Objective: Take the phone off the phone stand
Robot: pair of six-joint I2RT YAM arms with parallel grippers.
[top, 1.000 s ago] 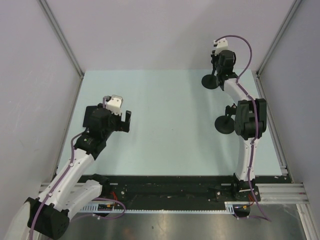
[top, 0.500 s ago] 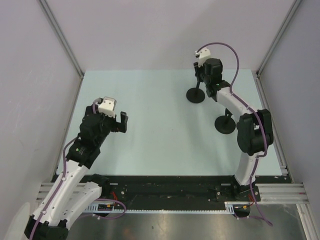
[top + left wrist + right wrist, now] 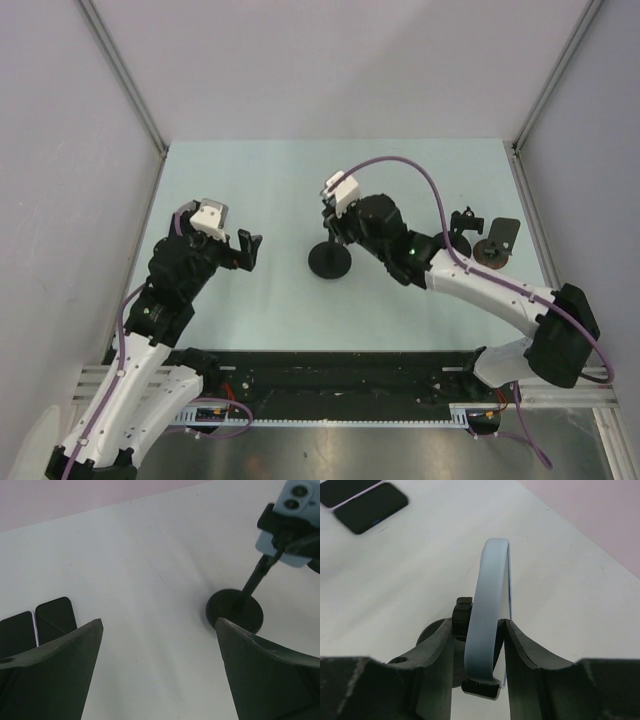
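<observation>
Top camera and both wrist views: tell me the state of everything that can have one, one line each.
light blue phone: upright, clamped in its stand.
phone stand: upright, base on the table.
right gripper: closed on the light blue phone.
left gripper: wide open, empty.
dark phones: two, lying flat side by side.
second stand: no phone in it; upright.
</observation>
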